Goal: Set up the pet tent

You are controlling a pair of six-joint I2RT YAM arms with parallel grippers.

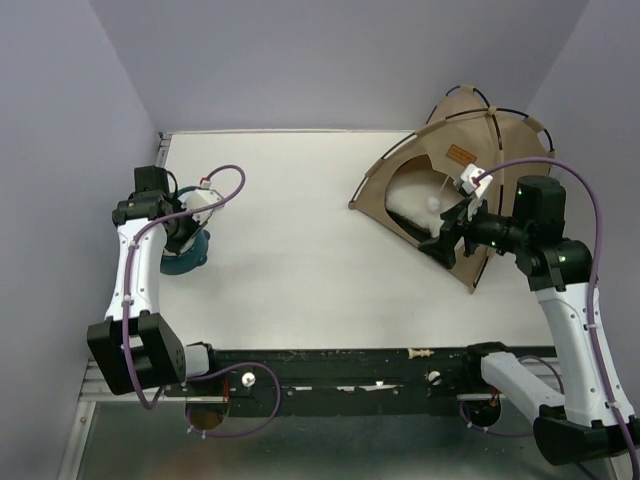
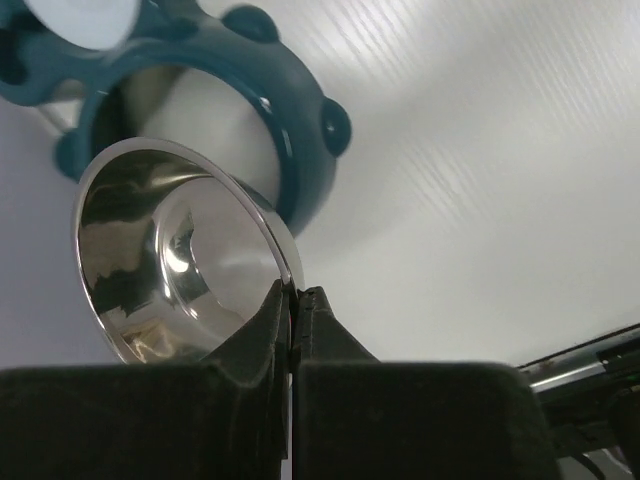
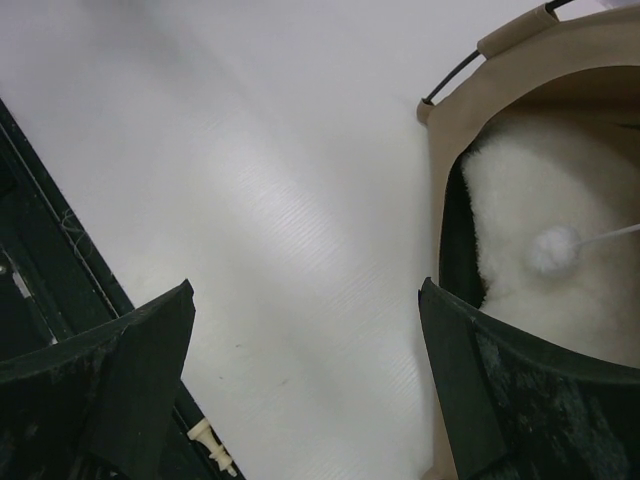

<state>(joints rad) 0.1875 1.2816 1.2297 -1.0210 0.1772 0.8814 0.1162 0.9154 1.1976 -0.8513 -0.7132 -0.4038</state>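
The pet tent [image 1: 470, 150] stands at the back right, tan fabric over thin black poles, its opening facing left. A white fluffy pad [image 3: 540, 190] lies inside, and a white pom-pom [image 3: 553, 250] hangs in the opening. My right gripper [image 1: 437, 244] hovers at the tent's front edge. In the right wrist view it [image 3: 305, 310] is open wide, with bare table between the fingers and the right finger [image 3: 455, 350] beside the tent's opening. My left gripper [image 2: 295, 292] is shut on the rim of a shiny steel bowl [image 2: 170, 250], far left.
A teal ring-shaped bowl stand [image 2: 295, 130] sits just behind the steel bowl, under the left gripper [image 1: 190, 238] at the table's left side. A small cream peg [image 1: 420, 354] lies on the black rail along the near edge. Grey walls close in on both sides.
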